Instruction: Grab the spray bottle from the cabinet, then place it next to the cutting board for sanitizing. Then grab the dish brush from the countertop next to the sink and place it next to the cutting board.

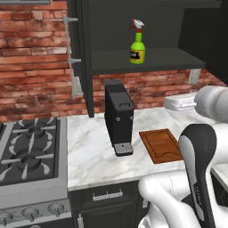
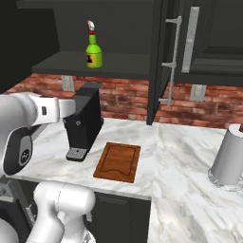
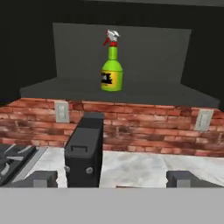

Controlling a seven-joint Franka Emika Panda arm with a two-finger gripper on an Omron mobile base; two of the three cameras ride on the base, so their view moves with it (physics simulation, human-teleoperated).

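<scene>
The claw [image 3: 111,178] stands wide apart, its two dark fingertips [image 3: 41,178] rising well separated at the bottom of the hand view, with nothing between them and nothing touched. It faces the open cabinet [image 1: 147,62], held back from it and lower than the shelf. On that dark inner shelf the spray bottle [image 3: 112,62] stands upright and alone, lime green with a black-and-yellow label and a red and white trigger nozzle at the top, set toward the front of the shelf. The cabinet door [image 2: 159,57] hangs open, its long silver bar handle [image 2: 173,59] showing edge-on. Below the shelf runs a red brick wall [image 3: 144,127] with pale outlets. On the countertop [image 1: 89,151], white marble with grey veins, a black coffee machine [image 1: 118,116] stands directly under the bottle, and the cutting board [image 1: 161,145], reddish-brown with a groove round its edge, lies flat just to the right of the machine, near the front edge of the counter. Left of the counter is a gas stove [image 1: 26,151] with dark grates. Farther right, seen from the right base view, a roll of paper towel [image 2: 228,154] stands upright on a holder, well apart from the board.
</scene>
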